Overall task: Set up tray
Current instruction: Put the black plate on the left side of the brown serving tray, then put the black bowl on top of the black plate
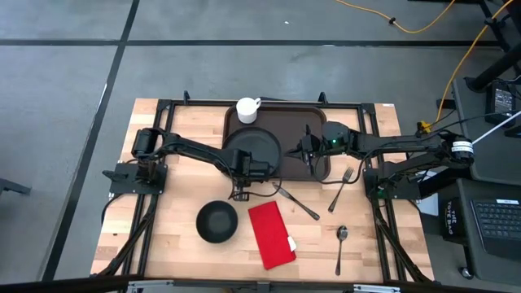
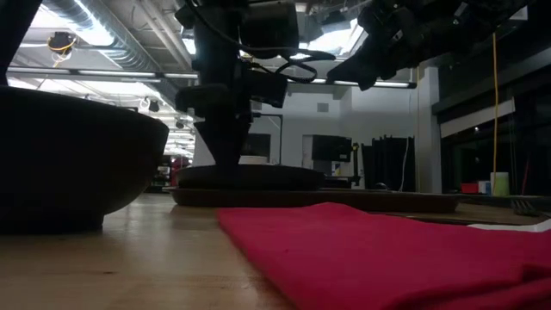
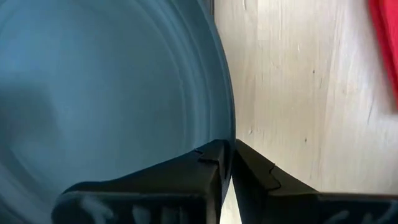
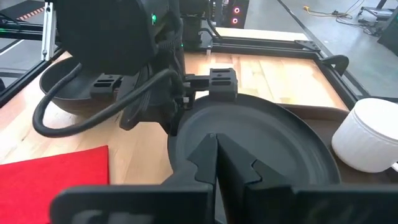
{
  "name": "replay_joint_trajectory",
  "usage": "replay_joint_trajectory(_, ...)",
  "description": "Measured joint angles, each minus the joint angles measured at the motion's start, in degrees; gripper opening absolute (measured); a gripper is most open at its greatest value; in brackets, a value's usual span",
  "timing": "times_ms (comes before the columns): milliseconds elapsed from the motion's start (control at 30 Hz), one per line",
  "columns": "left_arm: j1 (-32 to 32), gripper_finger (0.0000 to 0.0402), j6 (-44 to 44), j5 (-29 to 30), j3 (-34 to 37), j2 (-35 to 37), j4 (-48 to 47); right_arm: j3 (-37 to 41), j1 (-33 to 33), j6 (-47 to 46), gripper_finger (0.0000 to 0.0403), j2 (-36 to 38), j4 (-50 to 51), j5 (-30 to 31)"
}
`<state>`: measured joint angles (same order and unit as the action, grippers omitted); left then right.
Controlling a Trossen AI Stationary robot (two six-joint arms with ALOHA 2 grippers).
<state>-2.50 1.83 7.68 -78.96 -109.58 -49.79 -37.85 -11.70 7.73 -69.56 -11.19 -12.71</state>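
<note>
Wooden worktop [image 1: 179,236] seen from above. The tray [image 1: 313,118], dark brown, lies at the upper middle of the frame, its long side running left to right. A round black plate [image 1: 262,145] rests on the tray's left part, its lower edge overhanging the tray's near rim. A white mug [image 1: 247,109] stands on the tray's upper left corner, just above the plate.

Left gripper [image 1: 242,172] sits at the plate's lower edge, centre of the high view. In the left wrist view its fingers [image 3: 205,174] are pinched on the plate rim, with only a narrow slit between them, the rim running into that slit. In the low view this arm comes down onto the plate in mid-frame.

Right gripper [image 1: 303,150] is over the tray, just right of the plate, pointing left. In the right wrist view its fingers [image 4: 242,165] are together, tips seen against the plate's face, but held high above it.

Below the tray on the worktop: a black bowl [image 1: 216,222] at lower left of centre, a red napkin [image 1: 271,234] beside it, lying at a slant. A fork [image 1: 341,187] is right of the tray's lower right corner, a spoon [image 1: 341,247] below it, another utensil [image 1: 297,201] between napkin and tray.
</note>
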Motion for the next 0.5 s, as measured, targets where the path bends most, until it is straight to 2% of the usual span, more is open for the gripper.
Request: replay_joint_trajectory(500,0.0,0.0078,0.6,0.0,0.0,0.0,0.0,0.0,0.0,0.0,0.0027,0.0,0.3,0.0)
